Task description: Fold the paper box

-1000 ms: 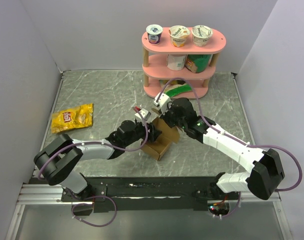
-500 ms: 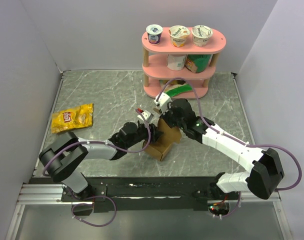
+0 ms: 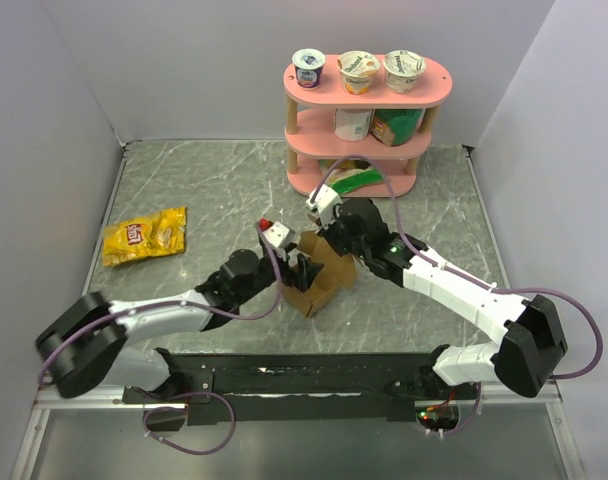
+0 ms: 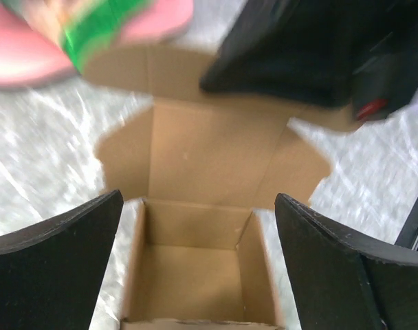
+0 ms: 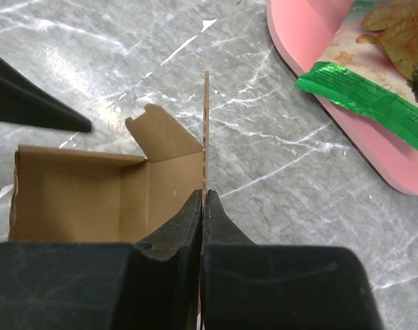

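The paper box [image 3: 322,287] is brown cardboard, half formed, standing in the middle of the table with its top open. In the left wrist view its empty cavity [image 4: 194,271] lies between my spread fingers and its lid flap [image 4: 209,148] stands up behind. My left gripper [image 3: 302,268] is open, hovering over the box's near left side and holding nothing. My right gripper [image 5: 203,196] is shut on the thin edge of the lid flap [image 5: 205,130], holding it upright; it shows over the box's far side [image 3: 327,243] in the top view.
A pink three-tier shelf [image 3: 369,100] with yoghurt cups stands at the back, a green-edged snack packet [image 5: 364,96] on its bottom tier close behind the box. A yellow snack bag [image 3: 144,236] lies at the left. White walls enclose the marble table.
My left gripper has opened wide and has risen a little over the box. The box has shifted slightly left. My right gripper has kept its grip on the flap.
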